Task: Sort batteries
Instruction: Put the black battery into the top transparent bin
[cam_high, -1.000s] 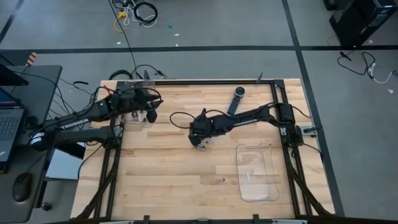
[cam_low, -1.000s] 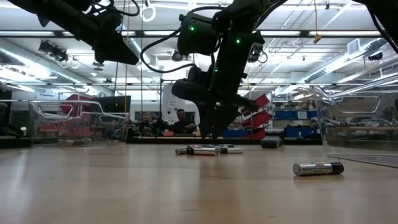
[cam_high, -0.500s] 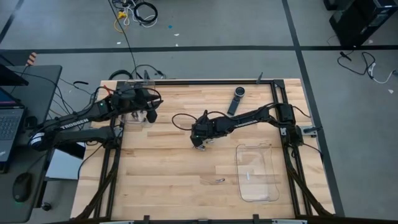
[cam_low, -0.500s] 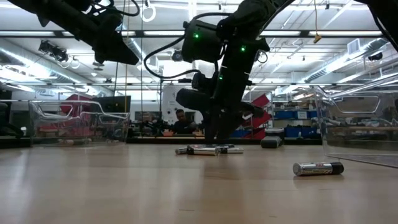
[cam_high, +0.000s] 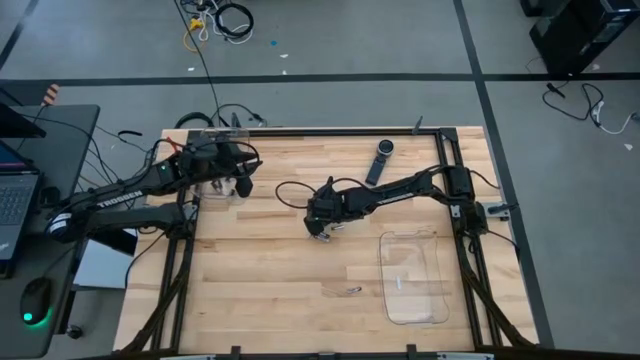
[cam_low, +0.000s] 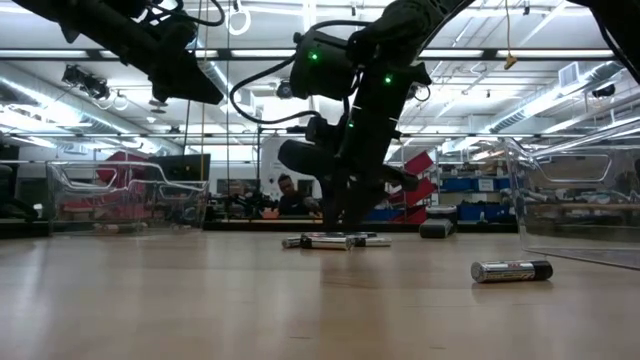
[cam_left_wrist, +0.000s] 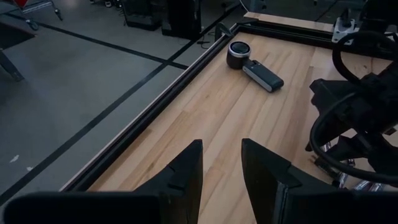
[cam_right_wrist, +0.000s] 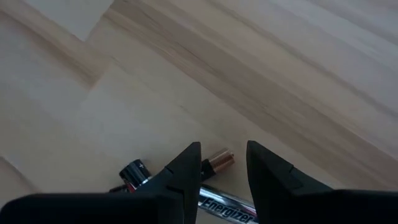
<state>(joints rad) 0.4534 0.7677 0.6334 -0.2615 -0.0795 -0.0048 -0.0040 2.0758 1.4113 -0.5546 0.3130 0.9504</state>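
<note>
The right gripper (cam_high: 320, 232) is down low over the middle of the wooden table (cam_high: 270, 290), right above a small cluster of batteries (cam_low: 335, 241). In the right wrist view its two dark fingers (cam_right_wrist: 186, 168) stand a little apart with nothing between them. Just past the fingertips lie a silver battery printed "Energizer" (cam_right_wrist: 227, 210), a copper-ended battery (cam_right_wrist: 219, 159) and a black-and-red one (cam_right_wrist: 134, 171); the fingers hang close above them, and the pictures do not show whether they touch.

More batteries lie apart from this cluster. One, silver with a dark end, rests alone on the table nearer the low camera (cam_low: 511, 270), and a pale one lies inside the clear plastic tray (cam_high: 412, 278) near the right arm's base. A second clear tray (cam_high: 218, 188) sits at the table's far left corner.

The left gripper (cam_high: 243, 183) hangs above that left tray, its fingers (cam_left_wrist: 186, 171) partly open and empty. The left arm carries the white word "TROSSEN" (cam_high: 119, 194).

A long black remote-like device (cam_high: 380, 160) with a round head lies near the table's far edge. A person (cam_low: 290, 195) sits in the room beyond the table.
</note>
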